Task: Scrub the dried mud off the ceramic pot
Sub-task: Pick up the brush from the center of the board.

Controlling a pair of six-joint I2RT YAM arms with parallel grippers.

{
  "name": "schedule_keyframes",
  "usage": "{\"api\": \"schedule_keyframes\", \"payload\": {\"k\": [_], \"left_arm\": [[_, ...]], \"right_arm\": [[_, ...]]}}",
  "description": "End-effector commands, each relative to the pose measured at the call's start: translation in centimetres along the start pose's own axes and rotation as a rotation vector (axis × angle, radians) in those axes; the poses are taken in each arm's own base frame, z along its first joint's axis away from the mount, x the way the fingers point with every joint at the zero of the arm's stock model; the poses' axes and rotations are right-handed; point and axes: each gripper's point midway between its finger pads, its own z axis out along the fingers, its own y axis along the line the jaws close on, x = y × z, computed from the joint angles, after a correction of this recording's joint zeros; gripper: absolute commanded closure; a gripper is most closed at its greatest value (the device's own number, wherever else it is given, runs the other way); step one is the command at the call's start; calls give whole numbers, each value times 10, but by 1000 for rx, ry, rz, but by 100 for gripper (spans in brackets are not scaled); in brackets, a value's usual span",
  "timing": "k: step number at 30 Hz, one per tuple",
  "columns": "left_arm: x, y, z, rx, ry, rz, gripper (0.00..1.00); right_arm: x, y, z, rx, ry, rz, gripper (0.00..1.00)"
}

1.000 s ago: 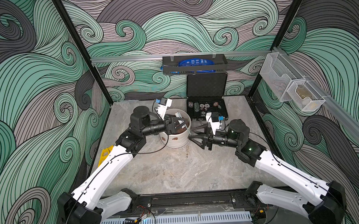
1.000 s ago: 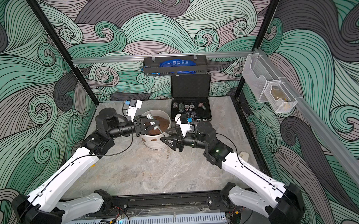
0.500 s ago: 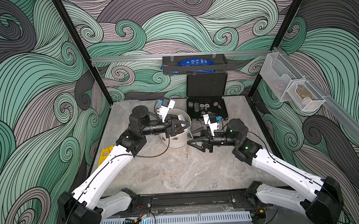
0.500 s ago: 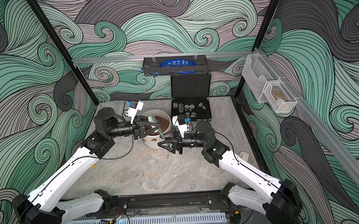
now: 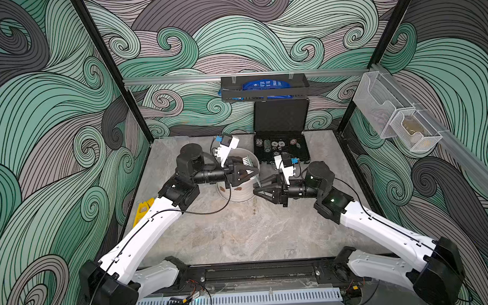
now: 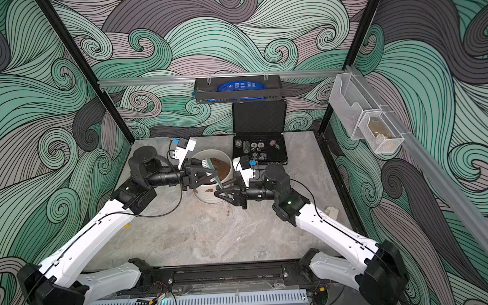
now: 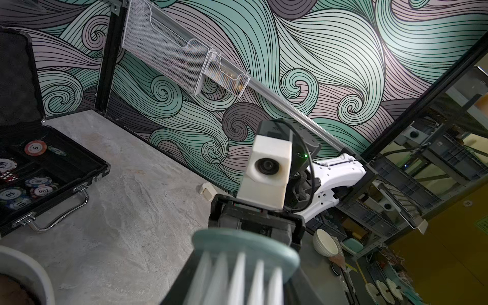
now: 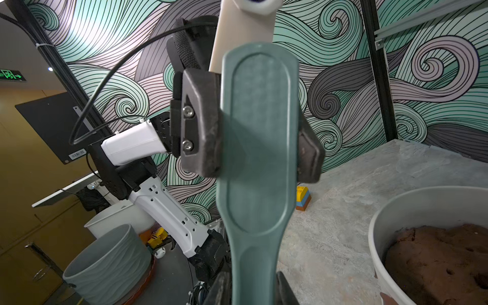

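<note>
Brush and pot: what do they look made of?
The brush handle looks like matte teal plastic, with a moulded, recessed face. The bristles are white, likely synthetic, but blurred. The pot is white with a smooth matte rim, either ceramic or plastic.

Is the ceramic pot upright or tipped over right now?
Upright: the ceramic pot stands on its base, rim up, brown soil inside.

White arm links point(image 5: 144, 238), black joints point(image 5: 190, 161), black cables point(image 5: 206, 213), cream camera housings point(image 7: 266, 182).
</note>
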Motion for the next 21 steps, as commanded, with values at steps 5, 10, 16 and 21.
{"api": "schedule_keyframes", "payload": {"k": [5,10,16,21], "left_arm": [[-14,-2,-3,-26,-34,57,65],[-13,-1,-4,-39,-34,55,56],[-14,1,-4,-50,-38,39,44],[-16,5,-5,-78,-47,18,36]], "right_arm": [[-7,4,1,-16,-7,-17,89],[-6,3,2,-15,-3,-21,100],[-7,1,2,-3,-8,-28,100],[-10,-5,1,37,-18,-37,100]]}}
